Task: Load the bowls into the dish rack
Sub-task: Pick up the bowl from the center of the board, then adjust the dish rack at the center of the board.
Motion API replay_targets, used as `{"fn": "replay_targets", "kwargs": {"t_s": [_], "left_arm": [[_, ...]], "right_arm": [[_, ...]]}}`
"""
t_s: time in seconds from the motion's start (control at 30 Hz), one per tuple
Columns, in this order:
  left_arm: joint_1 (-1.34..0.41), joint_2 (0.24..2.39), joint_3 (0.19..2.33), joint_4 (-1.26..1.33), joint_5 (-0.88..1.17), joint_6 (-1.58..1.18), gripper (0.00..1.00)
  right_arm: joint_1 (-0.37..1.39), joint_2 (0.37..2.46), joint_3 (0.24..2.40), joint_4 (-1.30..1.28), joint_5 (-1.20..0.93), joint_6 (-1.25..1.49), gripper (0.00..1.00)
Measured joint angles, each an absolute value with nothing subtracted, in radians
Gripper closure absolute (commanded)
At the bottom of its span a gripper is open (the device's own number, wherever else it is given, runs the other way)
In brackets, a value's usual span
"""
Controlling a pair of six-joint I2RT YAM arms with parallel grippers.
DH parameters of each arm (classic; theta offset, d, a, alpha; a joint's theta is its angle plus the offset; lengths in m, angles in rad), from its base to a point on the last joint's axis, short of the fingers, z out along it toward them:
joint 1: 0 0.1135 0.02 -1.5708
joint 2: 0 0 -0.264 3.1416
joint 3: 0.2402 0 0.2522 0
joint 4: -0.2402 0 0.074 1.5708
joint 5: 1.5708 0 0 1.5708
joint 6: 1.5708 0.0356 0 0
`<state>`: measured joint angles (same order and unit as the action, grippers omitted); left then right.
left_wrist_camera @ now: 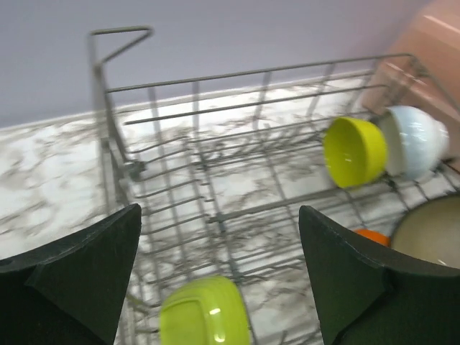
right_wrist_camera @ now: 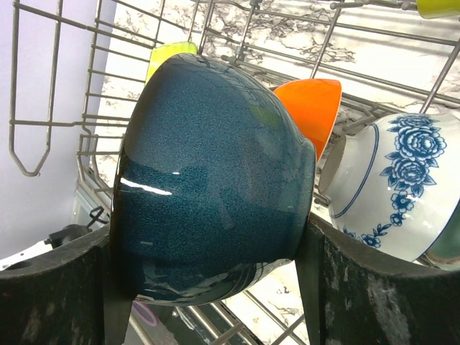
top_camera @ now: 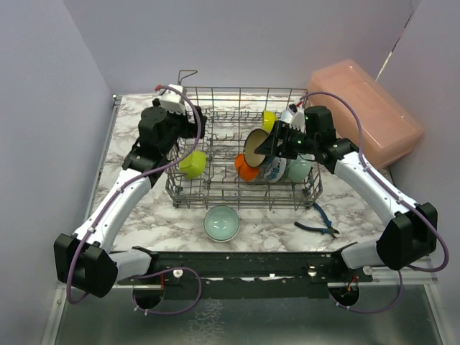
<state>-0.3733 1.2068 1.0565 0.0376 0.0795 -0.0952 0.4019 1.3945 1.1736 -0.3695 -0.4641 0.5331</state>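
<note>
One dark teal bowl [right_wrist_camera: 208, 187] sits clamped in the right gripper [right_wrist_camera: 215, 287] over the middle of the dish rack [top_camera: 244, 195]; the left gripper [left_wrist_camera: 219, 237] gapes empty above the lime bowl [left_wrist_camera: 205, 316] at nine o'clock.

**Materials & finish, quick notes**

Dish rack [top_camera: 230, 195]: bare grey metal wire, dull sheen. Dark teal bowl [right_wrist_camera: 208, 180]: glazed, v. glossy, fine speckle, bright highlights. Blue-patterned bowl [right_wrist_camera: 392, 187]: glossy white glaze w/ blue flower print. Orange bowl [right_wrist_camera: 309, 111], lime green bowl [left_wrist_camera: 205, 316], yellow-green bowl [left_wrist_camera: 353, 151]: smooth, shiny, plain colour. White bowl [left_wrist_camera: 417, 140] & mint green bowl [top_camera: 221, 223]: smooth, soft gloss. Surface [top_camera: 273, 223]: marble-look, white w/ grey veins, smooth. Pink box [top_camera: 366, 108]: translucent plastic, semi-matt. Right tool [right_wrist_camera: 212, 280] fingers [right_wrist_camera: 381, 287] & left tool [left_wrist_camera: 219, 273] fingers [left_wrist_camera: 345, 280]: matt black, slightly grainy.
</note>
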Motion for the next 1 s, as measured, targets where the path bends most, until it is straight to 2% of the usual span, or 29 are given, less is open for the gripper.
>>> {"fn": "replay_targets", "kwargs": {"t_s": [0.23,0.47,0.77,0.9,1.0], "left_arm": [[-0.329,1.302,1.21,-0.142,-0.198,-0.056,0.11],[-0.322,1.43,1.256,-0.303,-0.256,-0.022,0.19],[-0.322,1.512,1.308,-0.415,-0.241,-0.012,0.55],[-0.314,1.515,1.32,-0.43,-0.237,-0.049,0.56],[-0.31,1.515,1.326,-0.441,-0.22,-0.05,0.61]], "right_arm": [[0.402,1.373,1.174,-0.37,-0.464,0.529,1.0],[0.402,1.334,1.174,-0.384,-0.462,0.508,1.0],[0.402,1.332,1.174,-0.411,-0.447,0.477,1.0],[0.402,1.332,1.179,-0.424,-0.437,0.465,1.0],[0.402,1.333,1.196,-0.437,-0.432,0.454,1.0]]}}
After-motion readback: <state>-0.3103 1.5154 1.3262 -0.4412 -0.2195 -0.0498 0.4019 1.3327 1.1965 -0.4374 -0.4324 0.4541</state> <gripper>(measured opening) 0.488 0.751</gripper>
